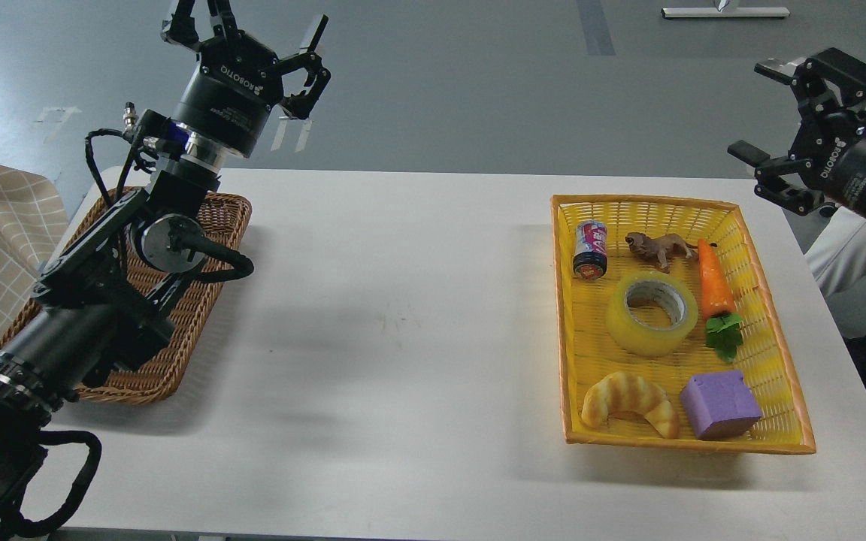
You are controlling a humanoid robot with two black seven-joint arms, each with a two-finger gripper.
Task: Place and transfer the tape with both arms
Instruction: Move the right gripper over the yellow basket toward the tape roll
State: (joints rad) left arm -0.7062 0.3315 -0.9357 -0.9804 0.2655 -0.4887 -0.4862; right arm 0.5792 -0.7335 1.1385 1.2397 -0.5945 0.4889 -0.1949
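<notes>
The tape (652, 313) lies flat, core upward, in the middle of the yellow basket (779, 376) at about three o'clock on the white table (403, 315), untouched. Around it sit a small can (590, 250) at eleven o'clock, a toy lion (660, 249) at twelve, a carrot (716, 289) just beside it at three, a croissant toy (631, 404) at six and a purple block (720, 406) at five. The right gripper (767, 113) hangs above the basket's two o'clock corner, jaws spread and empty; the left gripper (252, 37) is raised over the brown wicker basket (200, 300) at nine o'clock, jaws also parted, holding nothing. The likely trouble is crowding: a finger coming down on the roll's three o'clock side could strike the carrot, and the smooth rim may slip from a shallow pinch, or drop during the handover between arms
</notes>
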